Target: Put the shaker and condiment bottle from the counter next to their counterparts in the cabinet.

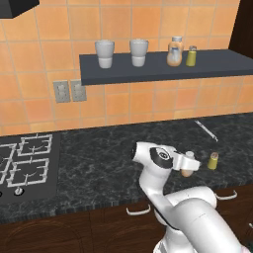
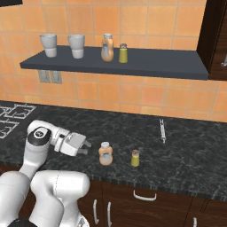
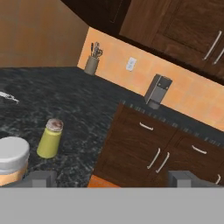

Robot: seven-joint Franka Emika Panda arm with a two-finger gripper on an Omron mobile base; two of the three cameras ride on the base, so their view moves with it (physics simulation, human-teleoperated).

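You have the gripper hanging low over the near part of the counter, its two fingers spread wide with nothing between them; it sits just left of the condiment bottle and does not touch it; that bottle stands upright near the counter's front edge, an orange body under a pale cap; in the left base view it is mostly hidden behind the hand, with only its lower part peeking out; just to its right, a little apart, stands the shaker, small, yellow-green, upright, also close to the front edge; in the hand view you see the shaker beside the bottle's pale cap at the lower left; farther back on the counter lies a thin metal utensil; up on the cabinet the counterparts stand side by side, the fat pale-orange bottle on the left and the second shaker just right of it; two pale cups sit farther left on the same shelf; a stove occupies the counter's left end.
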